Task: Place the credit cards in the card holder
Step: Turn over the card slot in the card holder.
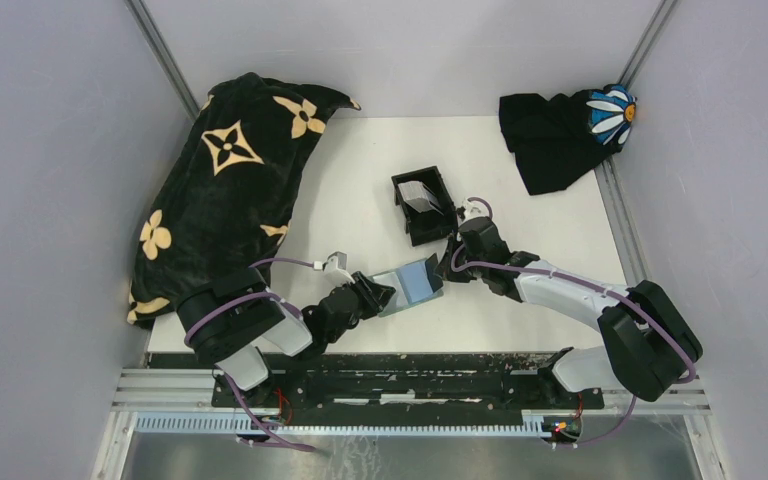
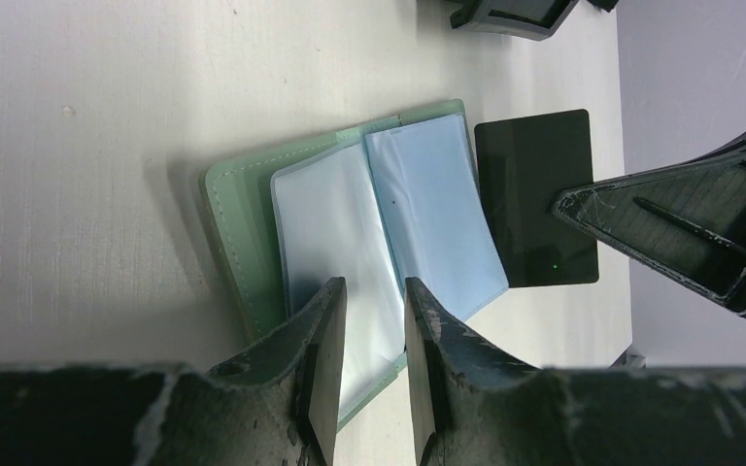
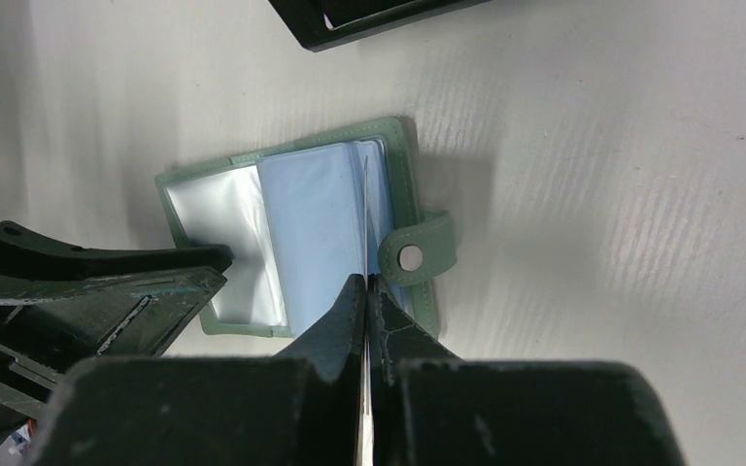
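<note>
A green snap-flap card holder (image 1: 410, 283) lies open on the white table, its clear sleeves fanned out (image 2: 243, 223) (image 3: 403, 136). My right gripper (image 3: 365, 280) is shut on a dark credit card (image 2: 534, 199), held upright and edge-on at the holder's right-hand sleeves. In the right wrist view only the card's thin edge (image 3: 364, 209) shows. My left gripper (image 2: 374, 286) stands open at the holder's left page, fingertips over the sleeve; whether they touch it is unclear. Behind, a black open box (image 1: 400, 185) holds more whitish-grey cards (image 1: 420, 195).
A big black blanket with tan flowers (image 1: 225, 190) covers the table's left side. A black cloth with a white daisy (image 1: 560, 135) sits at the back right corner. The two grippers stand close, facing each other over the holder (image 1: 450, 265).
</note>
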`<act>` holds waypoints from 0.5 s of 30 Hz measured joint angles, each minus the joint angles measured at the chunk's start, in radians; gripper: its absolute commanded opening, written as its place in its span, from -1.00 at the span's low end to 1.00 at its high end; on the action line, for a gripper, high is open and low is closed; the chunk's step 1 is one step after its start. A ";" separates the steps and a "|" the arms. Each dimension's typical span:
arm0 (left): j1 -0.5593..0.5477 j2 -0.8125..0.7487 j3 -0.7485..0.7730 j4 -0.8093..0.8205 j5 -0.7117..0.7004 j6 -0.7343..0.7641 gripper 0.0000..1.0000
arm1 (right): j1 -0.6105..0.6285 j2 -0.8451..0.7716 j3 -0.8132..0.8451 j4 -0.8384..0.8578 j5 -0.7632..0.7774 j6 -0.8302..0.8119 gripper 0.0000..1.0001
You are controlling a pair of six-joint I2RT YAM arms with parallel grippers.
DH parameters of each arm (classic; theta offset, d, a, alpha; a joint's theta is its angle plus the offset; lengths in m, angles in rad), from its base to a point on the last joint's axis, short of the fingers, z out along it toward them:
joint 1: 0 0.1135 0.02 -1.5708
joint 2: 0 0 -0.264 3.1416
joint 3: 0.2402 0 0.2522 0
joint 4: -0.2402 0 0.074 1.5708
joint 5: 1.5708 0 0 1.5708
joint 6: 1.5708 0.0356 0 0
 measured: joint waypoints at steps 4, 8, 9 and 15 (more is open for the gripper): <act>0.000 0.000 0.000 0.000 0.000 0.000 -0.29 | 0.000 0.000 -0.004 0.018 -0.011 0.010 -0.98; 0.000 0.000 0.000 0.000 0.000 0.000 -0.29 | 0.000 0.001 -0.006 0.028 -0.016 0.015 -0.98; 0.000 0.000 0.000 0.000 0.000 0.000 -0.29 | 0.000 0.003 -0.008 0.035 -0.021 0.016 -0.98; 0.000 0.000 0.000 0.000 0.000 0.000 -0.30 | 0.000 0.012 -0.025 0.081 -0.064 0.038 -0.98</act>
